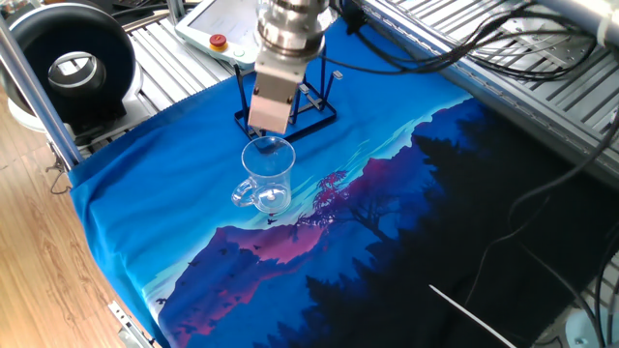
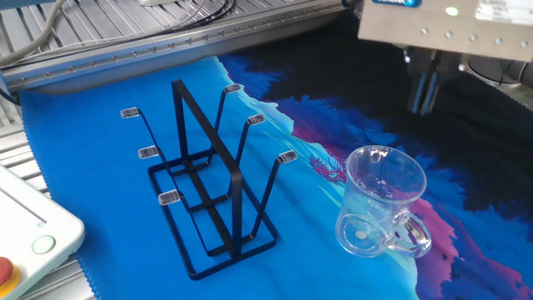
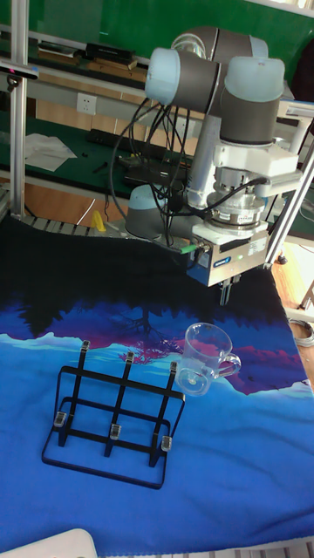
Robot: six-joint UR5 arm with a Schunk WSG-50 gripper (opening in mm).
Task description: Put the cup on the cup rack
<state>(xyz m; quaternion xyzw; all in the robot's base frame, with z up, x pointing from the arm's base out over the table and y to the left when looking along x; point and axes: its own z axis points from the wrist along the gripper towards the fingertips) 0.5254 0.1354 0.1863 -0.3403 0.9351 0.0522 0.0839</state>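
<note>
The arm (image 3: 214, 78) reaches over the table from the far side, wrist pointed straight down, with the claw (image 3: 225, 292) hanging vertically above the cloth (image 1: 193, 222). In the tall fixed view the claw tip sits above and just behind the cup (image 3: 202, 357), clear of its rim, not touching. In the other fixed view the fingers (image 2: 423, 90) show as one narrow dark column with no gap visible between them, so the claw looks closed and empty, though the tip is partly blurred and I would not call it certain.

The cup (image 2: 379, 212) stands upright on the blue part of the printed cloth, mouth up. Its handle points toward the wooden floor (image 1: 39, 280) in the one fixed view, where the cup (image 1: 266, 176) lies just in front of the claw body (image 1: 271, 101).

The cup rack (image 2: 208, 192) stands upright on the cloth beside the cup, near but apart from it, its black wire base flat on the fabric and its pegs angled upward. All pegs are bare. In the one fixed view the rack (image 1: 314, 111) is partly hidden behind the claw body.

A white pendant with a red button (image 1: 219, 41) lies on the slatted table edge beyond the rack.
</note>
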